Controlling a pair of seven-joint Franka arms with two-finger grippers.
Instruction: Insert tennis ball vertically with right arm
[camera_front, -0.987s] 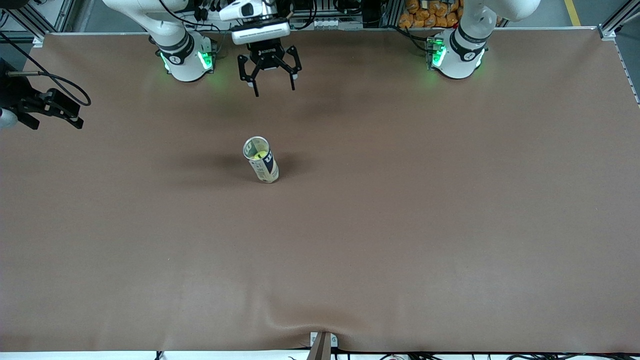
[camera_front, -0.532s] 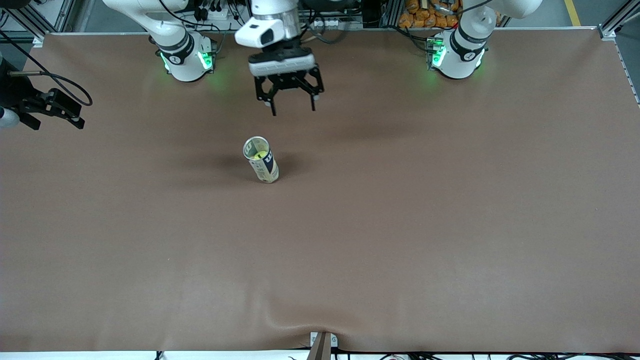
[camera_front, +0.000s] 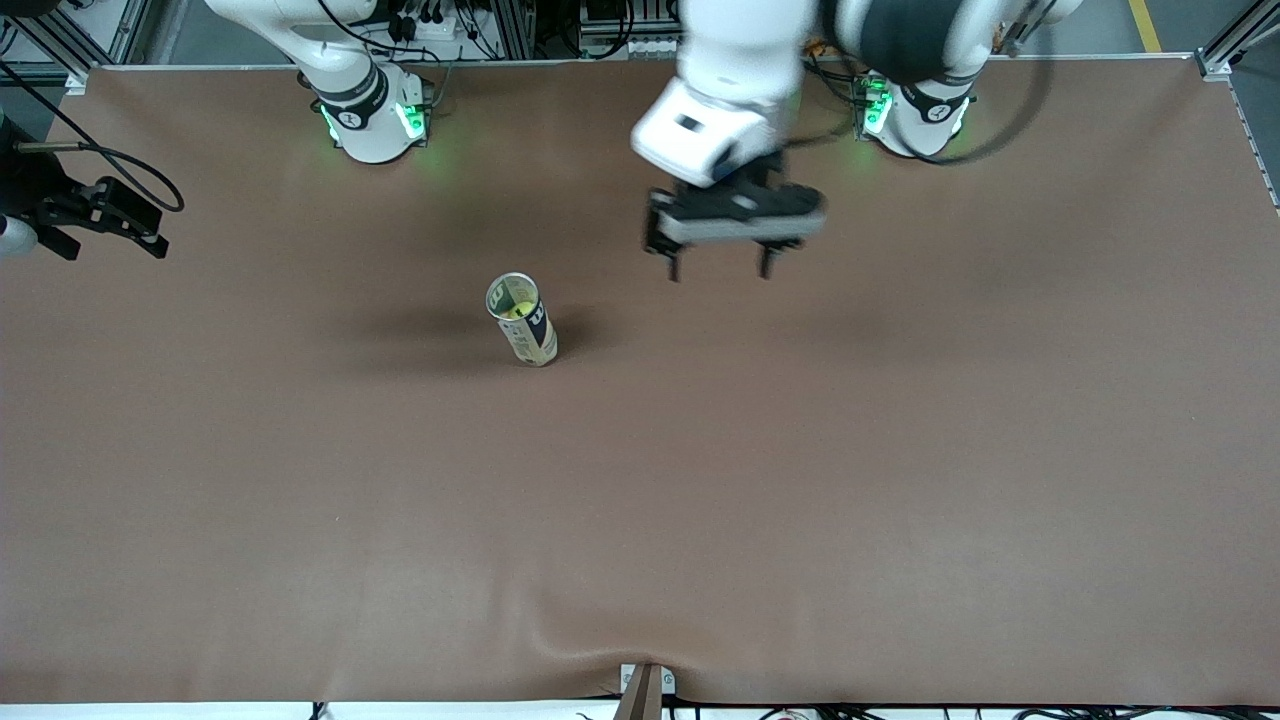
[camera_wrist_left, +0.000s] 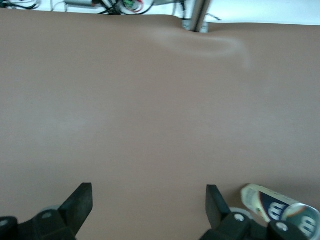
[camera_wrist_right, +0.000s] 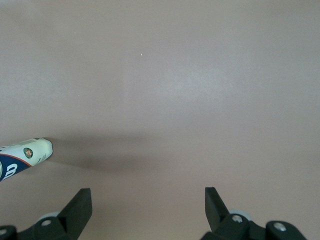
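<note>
1. Front view: my left gripper has just swept away from the right arm's base. It now hangs over bare table, off to the can's side toward the left arm's end. The can stands upright and has not shifted. A yellow-green tennis ball already sits inside its open mouth, so I judge the insertion done and this sweep a retreat. My left arm reaches in from its base with the wrist bent down, fingers spread wide, holding nothing. My right gripper is at the left edge of this view.

2. Left wrist view: my fingertips point down at the table with only brown surface between them. The can's labelled side shows just beside one finger, not touching it.

3. Right wrist view: my right gripper waits high, fingers released and empty. The can is well apart from them, at the edge of the picture.
</note>
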